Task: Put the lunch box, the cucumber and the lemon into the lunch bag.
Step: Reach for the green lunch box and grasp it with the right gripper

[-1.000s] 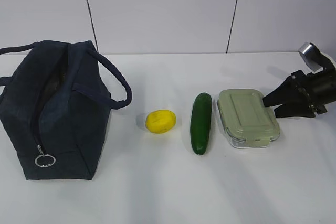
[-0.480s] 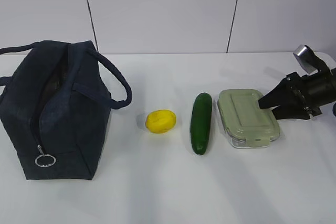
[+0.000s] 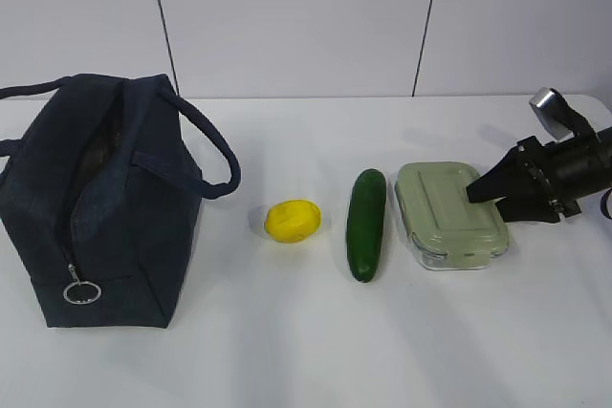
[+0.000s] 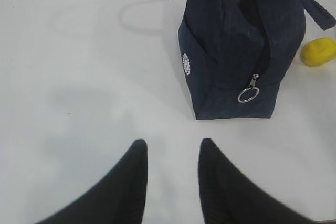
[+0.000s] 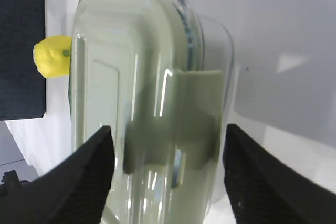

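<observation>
The right gripper [image 3: 475, 200] has shifted only slightly since a moment ago, and its tips still reach over the right end of the lunch box [image 3: 449, 214]. Nothing else has moved.

The white worktop [image 3: 287, 332] holds everything. The biggest thing is the lunch bag [image 3: 100, 203], dark blue, standing at the left with its top open and a metal ring pull [image 3: 82, 291] hanging low on its front. Next is the lunch box with its pale green lid, at the right. The right jaws are spread wide, one on each side of the box's end; I cannot tell if they touch it. The cucumber [image 3: 366, 225] lies just left of the box, side by side with it. The lemon [image 3: 292, 221] sits between the cucumber and the bag.

The left gripper [image 4: 172, 153] hovers in front of the bag, jaws partly apart, holding nothing.
</observation>
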